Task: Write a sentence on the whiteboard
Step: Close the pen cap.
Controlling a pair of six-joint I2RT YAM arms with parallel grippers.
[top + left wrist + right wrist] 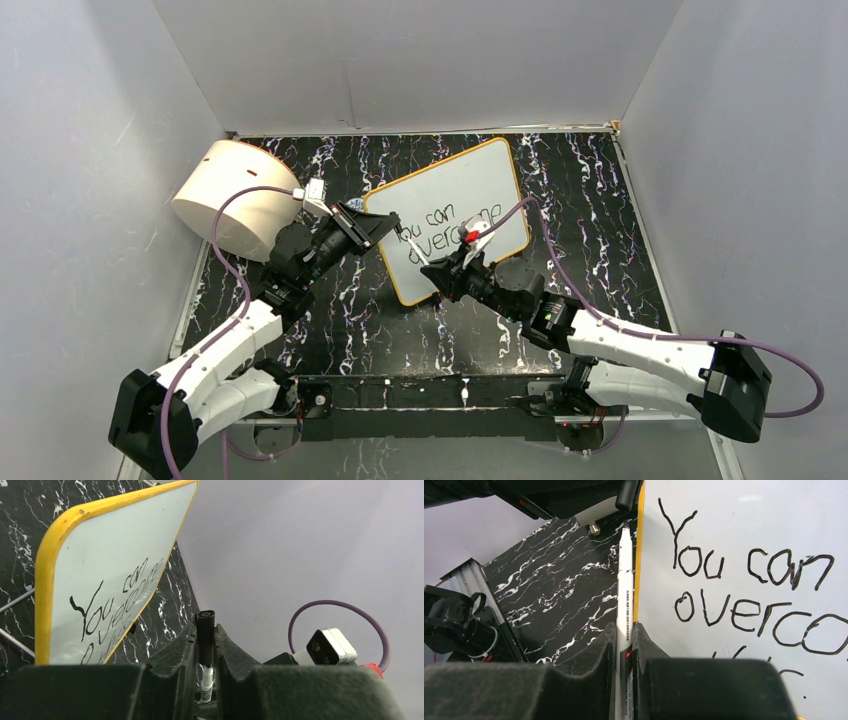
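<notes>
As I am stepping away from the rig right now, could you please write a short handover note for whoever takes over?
Left gripper: jaws shut on a small black cap, apparently the marker's, beside the board's rim.
Right gripper: jaws shut on the slim white marker, bare tip pointing at that cap, off the writing surface.
The large white whiteboard with a yellow rim sits on the black marbled table.
Done: the black handwritten sentence reads "You can overcome"; a third line is mostly hidden.
Left: check that line, then probably cap the marker.
</notes>
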